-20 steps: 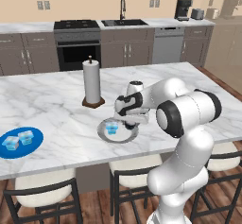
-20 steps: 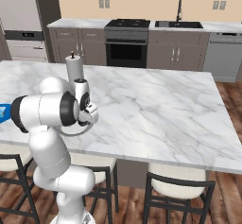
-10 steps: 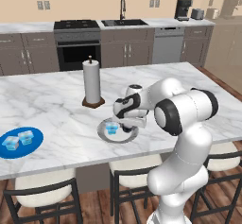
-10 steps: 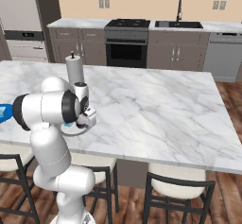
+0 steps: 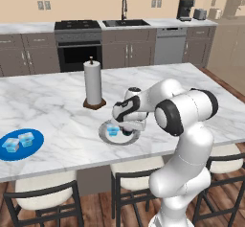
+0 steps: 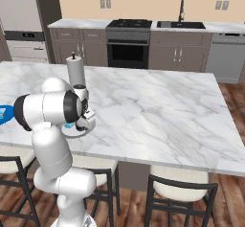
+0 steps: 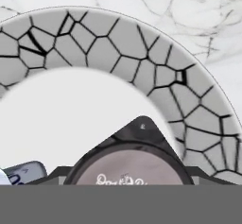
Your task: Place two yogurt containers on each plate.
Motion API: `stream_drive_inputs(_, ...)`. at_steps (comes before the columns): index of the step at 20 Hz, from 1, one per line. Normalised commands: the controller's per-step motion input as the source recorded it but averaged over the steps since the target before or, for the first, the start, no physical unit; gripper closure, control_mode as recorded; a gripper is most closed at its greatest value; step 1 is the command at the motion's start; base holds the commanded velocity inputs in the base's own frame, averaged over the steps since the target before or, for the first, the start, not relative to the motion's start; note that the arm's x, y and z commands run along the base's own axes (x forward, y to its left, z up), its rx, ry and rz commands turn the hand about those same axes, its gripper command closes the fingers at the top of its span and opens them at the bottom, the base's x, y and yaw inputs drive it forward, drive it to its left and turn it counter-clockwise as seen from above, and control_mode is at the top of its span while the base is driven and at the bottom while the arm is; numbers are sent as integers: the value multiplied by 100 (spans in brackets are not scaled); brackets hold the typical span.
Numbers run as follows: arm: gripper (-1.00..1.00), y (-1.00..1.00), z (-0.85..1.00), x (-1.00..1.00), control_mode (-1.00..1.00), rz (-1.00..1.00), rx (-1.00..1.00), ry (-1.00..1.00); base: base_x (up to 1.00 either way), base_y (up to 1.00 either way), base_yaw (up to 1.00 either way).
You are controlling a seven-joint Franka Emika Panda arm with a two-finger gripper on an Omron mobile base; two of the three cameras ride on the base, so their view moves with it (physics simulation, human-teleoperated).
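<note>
Lowering the dark yogurt cup [image 7: 127,164] clamped between its fingers, the gripper [image 5: 127,128] hovers low over the grey plate [image 5: 106,136] on the bench [image 5: 57,120], beside a blue cup [image 5: 113,131] at 9 o'clock, probably completing that plate's pair.

paper towel roll [image 5: 93,83] upright on marble island [image 5: 57,111] | stools [image 5: 45,197] below | stove [image 5: 79,44] behind
</note>
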Motion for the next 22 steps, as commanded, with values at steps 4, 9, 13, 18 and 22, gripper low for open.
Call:
stream_drive_inputs(4,-100,1,-11,0,-100,0,0,0,0,0,0)
stream_drive_inputs(9,-100,0,-3,1,-100,0,0,0,0,0,0)
stream_drive_inputs(13,-100,0,0,0,-100,0,0,0,0,0,0)
stream_drive_inputs(18,-100,0,0,0,-100,-2,0,0,0,0,0)
stream_drive_inputs(22,-100,0,1,0,-100,-1,0,0,0,0,0)
